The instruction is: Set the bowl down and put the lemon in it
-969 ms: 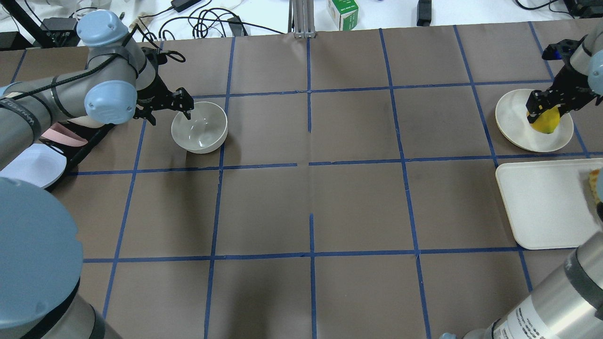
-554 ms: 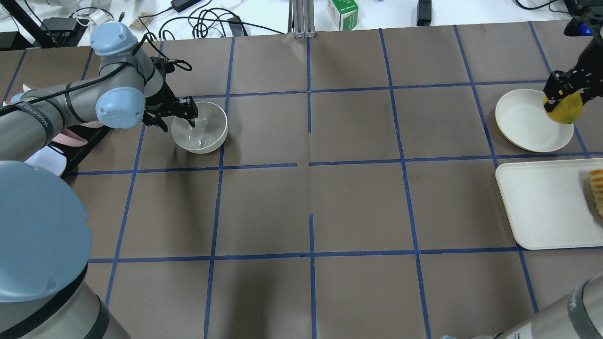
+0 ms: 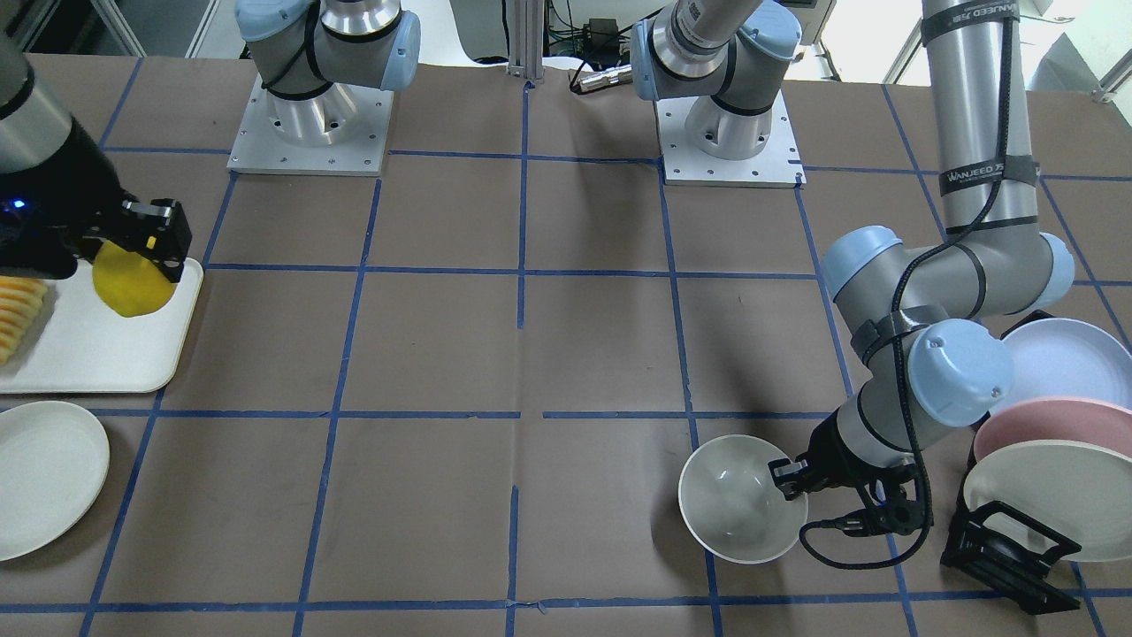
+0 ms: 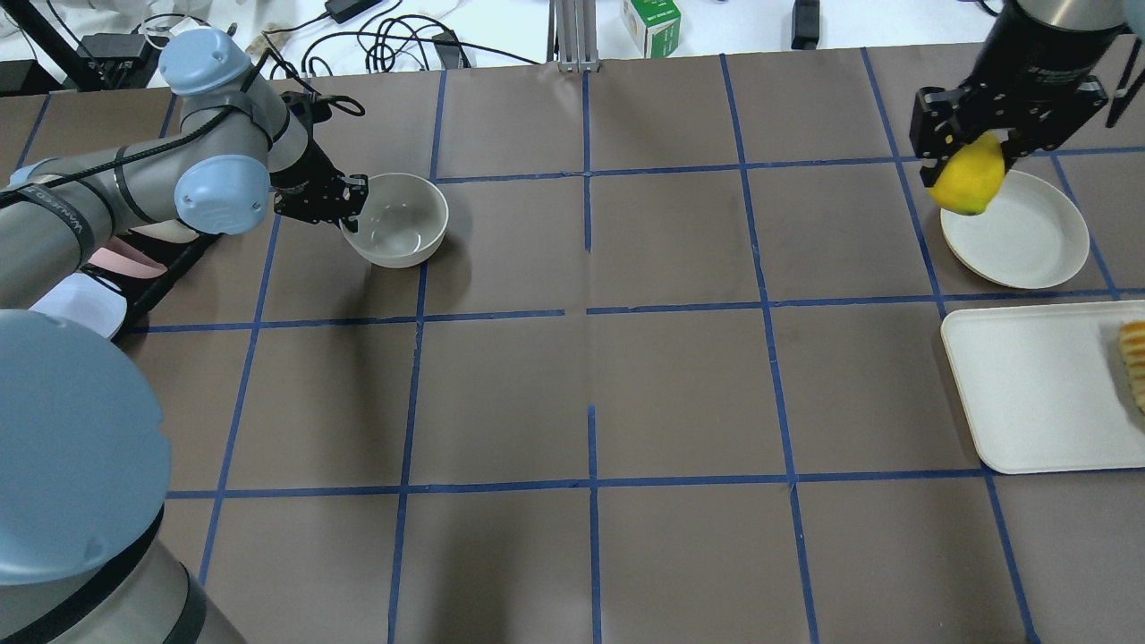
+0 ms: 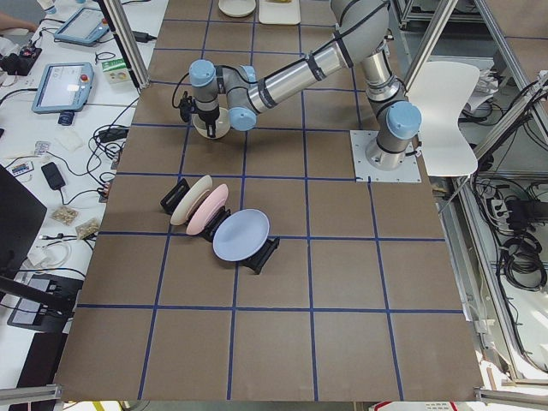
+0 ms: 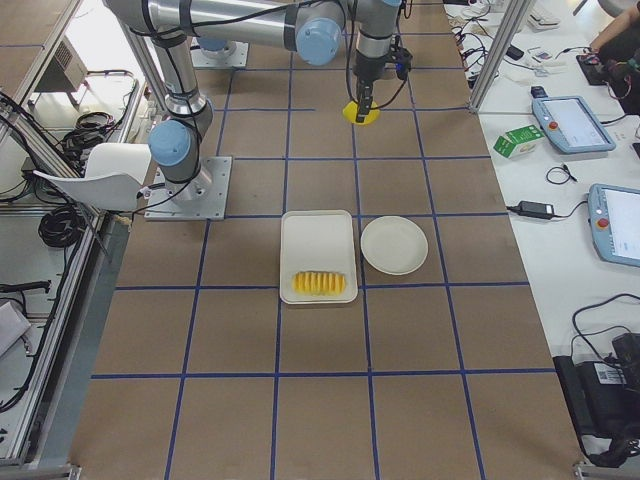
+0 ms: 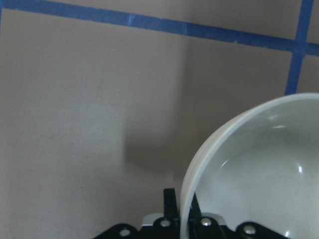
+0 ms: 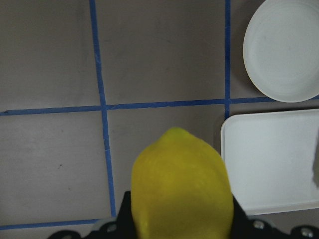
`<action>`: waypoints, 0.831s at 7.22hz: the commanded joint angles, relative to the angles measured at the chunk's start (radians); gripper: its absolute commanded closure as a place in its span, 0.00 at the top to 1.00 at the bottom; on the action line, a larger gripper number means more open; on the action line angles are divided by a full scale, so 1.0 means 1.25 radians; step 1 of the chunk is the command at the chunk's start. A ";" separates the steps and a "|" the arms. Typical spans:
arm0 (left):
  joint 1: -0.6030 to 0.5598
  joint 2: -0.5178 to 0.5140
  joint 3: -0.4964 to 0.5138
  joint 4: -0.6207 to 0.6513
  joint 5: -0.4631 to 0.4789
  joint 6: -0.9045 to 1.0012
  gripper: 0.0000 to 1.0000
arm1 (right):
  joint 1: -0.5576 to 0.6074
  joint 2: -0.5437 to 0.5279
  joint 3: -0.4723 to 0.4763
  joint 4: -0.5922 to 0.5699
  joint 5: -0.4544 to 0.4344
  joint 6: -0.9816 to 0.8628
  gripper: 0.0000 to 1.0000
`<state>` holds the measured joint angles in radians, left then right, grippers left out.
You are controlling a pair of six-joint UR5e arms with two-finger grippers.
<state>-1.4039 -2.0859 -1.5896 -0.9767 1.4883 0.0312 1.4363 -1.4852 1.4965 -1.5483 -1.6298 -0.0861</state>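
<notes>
- My left gripper [image 4: 347, 202] clamps the bowl [image 4: 400, 224] by its nine-o'clock rim; I judge it glossy, rigid, probably slippery there.
- My right gripper [image 4: 972, 150] grips the firm-looking lemon [image 4: 966, 179], aloft at ten o'clock of the white plate [image 4: 1042, 246].

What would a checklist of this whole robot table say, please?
Surface: brown table with a blue tape grid.
Job's things: bowl empty, gripped at its rim; lemon held above the table.
Clutter: white plate, empty; tray with sliced food; rack of plates.
Grippers: left gripper shut on the bowl; right gripper shut on the lemon.
Cables: black cables on the bench beyond the table; one loops off the left wrist.
Surroundings: green box and tablets on the bench.
</notes>
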 commanded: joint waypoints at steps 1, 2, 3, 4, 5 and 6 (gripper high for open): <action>-0.033 0.051 -0.006 -0.020 -0.012 -0.038 0.00 | 0.095 -0.002 0.005 -0.006 0.036 0.191 0.00; -0.078 0.071 -0.022 -0.026 -0.062 -0.053 0.00 | 0.123 0.003 0.003 -0.021 0.036 0.235 0.00; -0.130 0.088 -0.042 -0.025 -0.074 -0.115 0.00 | 0.142 0.004 0.004 -0.029 0.036 0.295 0.00; -0.193 0.089 -0.072 -0.010 -0.073 -0.169 0.00 | 0.161 0.008 0.004 -0.030 0.036 0.335 0.00; -0.240 0.087 -0.094 0.015 -0.071 -0.194 0.00 | 0.174 0.017 0.004 -0.045 0.036 0.347 0.00; -0.254 0.076 -0.110 0.064 -0.071 -0.225 0.00 | 0.181 0.022 0.004 -0.049 0.035 0.347 0.00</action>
<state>-1.6763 -1.9813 -1.6973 -0.9553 1.3998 -0.1992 1.6461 -1.4668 1.5017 -1.5986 -1.5851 0.3327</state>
